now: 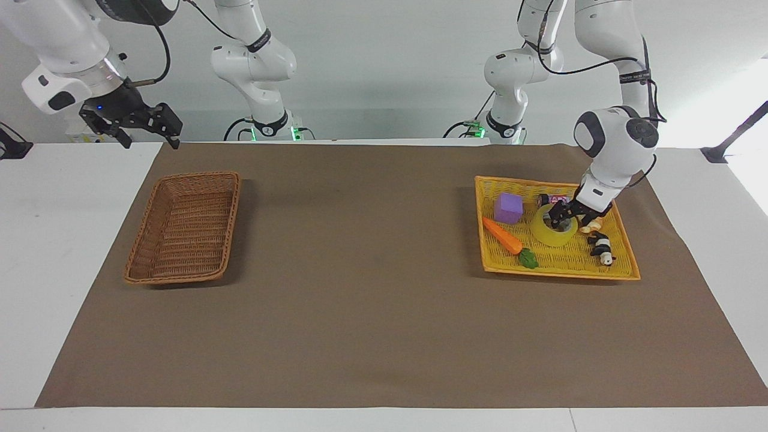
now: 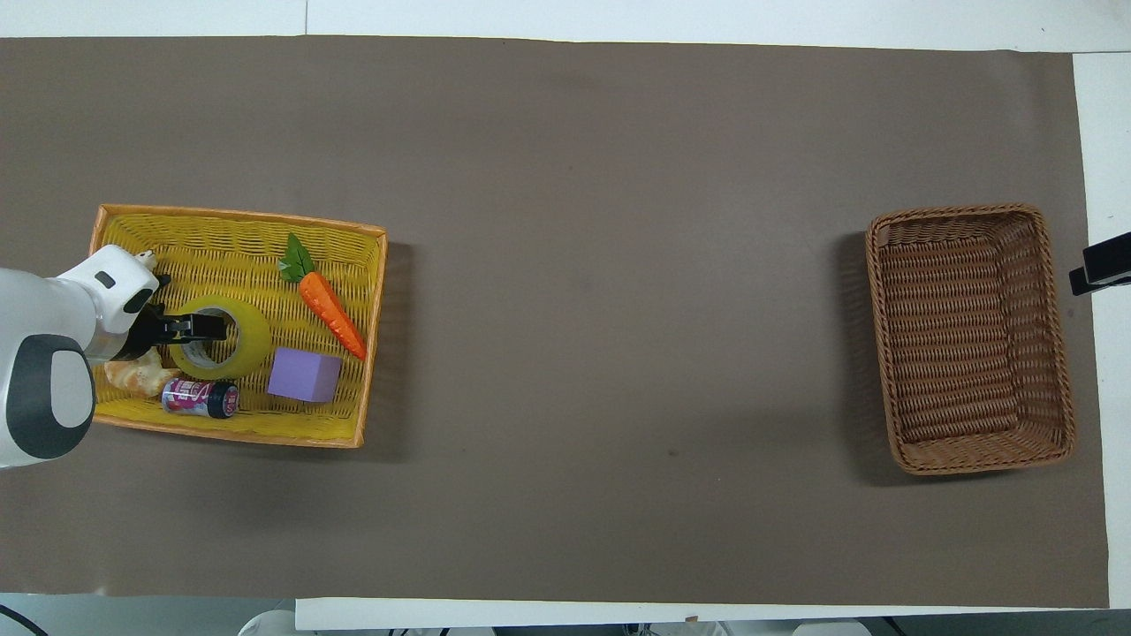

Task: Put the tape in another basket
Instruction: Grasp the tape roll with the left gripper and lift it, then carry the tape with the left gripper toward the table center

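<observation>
The yellow tape (image 1: 549, 235) lies flat in the bright yellow basket (image 1: 558, 273) at the left arm's end of the table, and also shows in the overhead view (image 2: 252, 340). My left gripper (image 1: 563, 219) is down at the roll, at its white core and the wall nearer the table's left end; in the overhead view (image 2: 208, 327) it covers that side. The dark-brown wicker basket (image 1: 231, 222) stands empty at the right arm's end (image 2: 879, 344). My right gripper (image 1: 150, 143) waits, open and empty, raised over the white table beside the brown basket.
In the yellow basket with the tape are a purple cube (image 1: 508, 207), a toy carrot (image 1: 504, 236), a small panda figure (image 1: 602, 247), a small can (image 2: 200, 397) and a beige toy (image 2: 137, 375). A brown mat (image 1: 372, 300) covers the table.
</observation>
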Tool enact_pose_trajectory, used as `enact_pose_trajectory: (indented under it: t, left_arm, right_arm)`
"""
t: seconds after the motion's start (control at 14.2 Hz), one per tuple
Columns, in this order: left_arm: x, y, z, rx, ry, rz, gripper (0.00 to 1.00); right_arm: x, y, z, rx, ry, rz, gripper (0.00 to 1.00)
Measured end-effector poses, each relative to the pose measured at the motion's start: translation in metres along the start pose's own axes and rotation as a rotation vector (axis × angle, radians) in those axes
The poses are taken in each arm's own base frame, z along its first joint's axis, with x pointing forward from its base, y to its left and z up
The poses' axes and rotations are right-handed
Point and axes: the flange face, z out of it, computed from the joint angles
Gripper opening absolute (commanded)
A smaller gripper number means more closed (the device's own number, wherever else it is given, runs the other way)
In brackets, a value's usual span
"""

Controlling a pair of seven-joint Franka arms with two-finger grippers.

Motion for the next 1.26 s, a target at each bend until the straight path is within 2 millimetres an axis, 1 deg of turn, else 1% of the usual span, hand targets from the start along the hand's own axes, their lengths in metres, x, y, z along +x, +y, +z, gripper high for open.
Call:
enact_pose_trajectory:
  t: [0.14,0.21,0.28,0.35,0.49,0.56,0.63,0.7,0.77,0.84,0.91,0.98,1.05,1.12,1.26]
  left_arm:
    - [0.001,-0.001,0.01,-0.003,-0.007,0.023,0.45]
    - [0.002,-0.001,0.012,-0.003,-0.009,0.04,0.21]
    - [0.001,-0.003,0.013,-0.004,-0.01,0.045,0.04]
    - [0.001,-0.007,0.013,-0.004,-0.009,0.042,0.0]
    - [0.003,-0.015,0.009,-0.003,-0.001,0.03,0.0]
    - [0.005,-0.018,0.006,-0.003,0.005,0.027,0.0]
    - [0.013,-0.02,-0.005,-0.004,0.005,0.027,0.0]
    - [0.025,-0.019,-0.024,-0.011,-0.019,0.03,0.0]
    - [0.041,-0.017,-0.052,-0.019,-0.045,0.029,0.0]
    - [0.058,-0.009,-0.086,-0.026,-0.062,0.011,0.0]
    - [0.074,0.006,-0.115,-0.029,-0.062,-0.017,0.0]
    - [0.087,0.033,-0.136,-0.031,-0.051,-0.047,0.0]
    - [0.095,0.072,-0.145,-0.035,-0.04,-0.078,0.0]
    - [0.097,0.115,-0.145,-0.043,-0.031,-0.102,0.0]
    - [0.088,0.208,-0.135,-0.082,0.002,-0.135,0.0]
  right_arm:
    - [0.0,0.0,0.0,0.0,0.0,0.0,0.99]
    - [0.0,0.0,0.0,0.0,0.0,0.0,0.99]
    - [0.0,0.0,0.0,0.0,0.0,0.0,0.99]
    - [0.0,0.0,0.0,0.0,0.0,0.0,0.99]
    - [0.0,0.0,0.0,0.0,0.0,0.0,0.99]
    - [0.0,0.0,0.0,0.0,0.0,0.0,0.99]
    - [0.0,0.0,0.0,0.0,0.0,0.0,0.99]
    - [0.0,0.0,0.0,0.0,0.0,0.0,0.99]
    - [0.0,0.0,0.0,0.0,0.0,0.0,0.99]
    - [0.0,0.0,0.0,0.0,0.0,0.0,0.99]
    - [0.0,0.0,0.0,0.0,0.0,0.0,0.99]
    - [0.0,0.0,0.0,0.0,0.0,0.0,0.99]
    - [0.0,0.0,0.0,0.0,0.0,0.0,0.99]
    - [0.0,0.0,0.0,0.0,0.0,0.0,0.99]
    - [0.0,0.0,0.0,0.0,0.0,0.0,0.99]
